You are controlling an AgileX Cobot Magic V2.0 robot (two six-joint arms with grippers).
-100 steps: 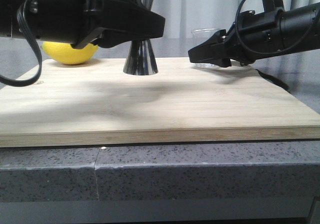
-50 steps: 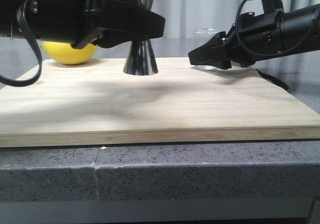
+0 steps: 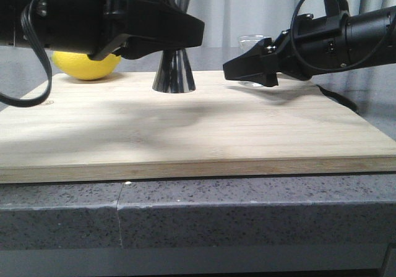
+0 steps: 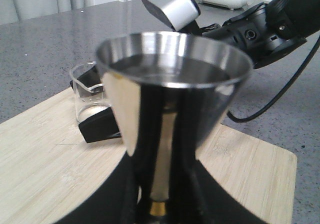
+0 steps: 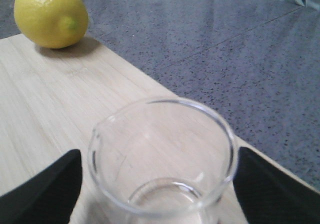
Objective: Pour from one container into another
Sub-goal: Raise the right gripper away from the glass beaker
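Observation:
The steel jigger (image 3: 174, 73) is held up in the air over the wooden board (image 3: 185, 132). My left gripper (image 3: 189, 34) reaches in from the left and is shut round its gold-banded waist; in the left wrist view the jigger (image 4: 172, 84) fills the picture, with the left gripper (image 4: 160, 206) dark at either side of the waist. The clear glass beaker (image 3: 250, 42) stands on the board to the right, and it looks empty in the right wrist view (image 5: 162, 134). My right gripper (image 3: 247, 70) is open, one finger on each side of the beaker, close to the glass.
A yellow lemon (image 3: 86, 65) lies at the board's back left corner. A black cable (image 3: 337, 98) trails off the board's right edge. The board rests on a grey stone counter (image 3: 247, 209) with a front drop.
My right gripper has slid to the left, so its fingers now reach further past the beaker. The left gripper and the jigger have not moved.

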